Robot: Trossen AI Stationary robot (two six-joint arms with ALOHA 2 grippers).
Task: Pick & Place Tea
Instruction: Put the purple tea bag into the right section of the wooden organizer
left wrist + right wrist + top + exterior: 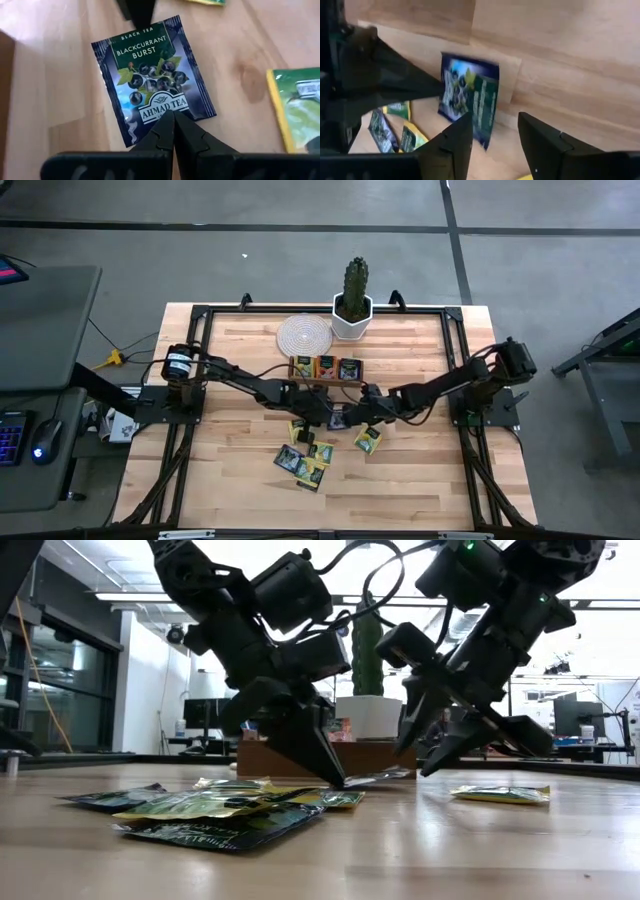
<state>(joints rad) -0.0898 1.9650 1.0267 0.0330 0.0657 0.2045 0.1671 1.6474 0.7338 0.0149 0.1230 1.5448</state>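
1. Left wrist view: the left gripper (pixel 173 131) is clenched on an edge of the dark blackcurrant packet (pixel 152 75), just in front of the wooden tray (pixel 325 369)
2. Right gripper (pixel 495 137) hovers beside it, released
3. Other packets (pixel 305 463) lie nearby

Both arms are dark, near-black, built of chunky jointed segments with thin black cables looping along them. The left arm's base joint (pixel 178 365) carries a round black-and-silver cap, and each hand ends in two tapered, wedge-shaped black fingers (pixel 454 145) of matte plastic
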